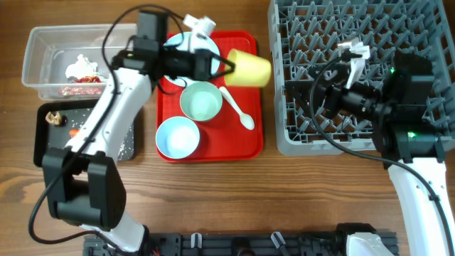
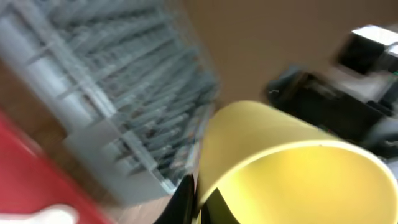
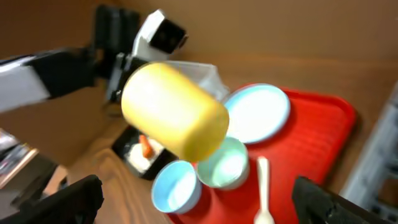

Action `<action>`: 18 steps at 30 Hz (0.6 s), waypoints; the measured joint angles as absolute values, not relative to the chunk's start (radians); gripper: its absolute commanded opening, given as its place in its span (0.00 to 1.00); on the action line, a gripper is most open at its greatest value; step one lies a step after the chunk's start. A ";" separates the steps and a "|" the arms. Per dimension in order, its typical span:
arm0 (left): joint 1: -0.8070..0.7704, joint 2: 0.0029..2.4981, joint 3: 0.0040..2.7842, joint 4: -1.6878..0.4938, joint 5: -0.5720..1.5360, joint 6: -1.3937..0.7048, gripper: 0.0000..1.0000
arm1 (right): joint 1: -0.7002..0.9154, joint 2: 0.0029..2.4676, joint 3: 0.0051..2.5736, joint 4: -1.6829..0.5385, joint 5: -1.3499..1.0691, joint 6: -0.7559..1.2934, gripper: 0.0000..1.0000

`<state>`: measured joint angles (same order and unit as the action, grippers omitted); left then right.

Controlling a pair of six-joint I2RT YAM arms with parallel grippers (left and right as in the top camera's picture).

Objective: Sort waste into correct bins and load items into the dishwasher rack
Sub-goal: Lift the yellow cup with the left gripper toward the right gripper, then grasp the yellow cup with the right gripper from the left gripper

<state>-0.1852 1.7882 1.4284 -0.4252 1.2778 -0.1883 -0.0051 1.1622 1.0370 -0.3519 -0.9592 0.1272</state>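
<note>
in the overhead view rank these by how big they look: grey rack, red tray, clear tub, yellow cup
1. grey rack
2. red tray
3. clear tub
4. yellow cup, raised nearer the camera, yet clearly smallest

A brown wooden table (image 1: 213, 192) is filling the overhead view, its grain running left to right. Soft, even light is falling on it, leaving only faint shadows. The wrist views are showing it blurred.

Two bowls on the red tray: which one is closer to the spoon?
The mint-green bowl, upper of the two in the overhead view, right beside the white spoon. The blue bowl sits lower-left, farther off.
</note>
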 measured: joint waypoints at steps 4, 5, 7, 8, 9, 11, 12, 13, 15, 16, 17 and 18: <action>-0.175 1.788 1.429 -0.272 1.419 -0.302 0.04 | 0.019 1.195 1.037 -0.272 -1.037 0.125 1.00; -0.177 1.788 1.429 -0.240 1.450 -0.334 0.04 | 0.032 1.211 1.037 -0.236 -1.066 0.125 1.00; -0.183 1.788 1.429 -0.199 1.487 -0.384 0.04 | 0.062 1.241 1.038 -0.165 -1.114 0.125 1.00; -0.185 1.788 1.429 -0.191 1.497 -0.400 0.04 | 0.075 1.252 1.039 -0.139 -1.128 0.127 1.00; -0.190 1.788 1.429 -0.184 1.510 -0.416 0.04 | 0.093 1.265 1.039 -0.113 -1.143 0.126 1.00; -0.201 1.788 1.430 -0.181 1.525 -0.439 0.04 | 0.120 1.286 1.039 -0.066 -1.161 0.126 0.99; -0.206 1.788 1.429 -0.180 1.529 -0.446 0.04 | 0.134 1.298 1.039 -0.037 -1.171 0.130 0.98; -0.214 1.788 1.429 -0.179 1.534 -0.455 0.04 | 0.143 1.308 1.039 -0.010 -1.176 0.133 0.97; -0.226 1.788 1.429 -0.179 1.541 -0.463 0.04 | 0.157 1.327 1.039 0.046 -1.183 0.151 0.95; -0.235 1.788 1.429 -0.179 1.544 -0.467 0.04 | 0.161 1.334 1.039 0.070 -1.186 0.159 0.94; -0.241 1.788 1.429 -0.179 1.544 -0.470 0.04 | 0.163 1.341 1.039 0.095 -1.188 0.169 0.91; -0.248 1.788 1.430 -0.178 1.544 -0.473 0.04 | 0.163 1.347 1.039 0.111 -1.190 0.181 0.89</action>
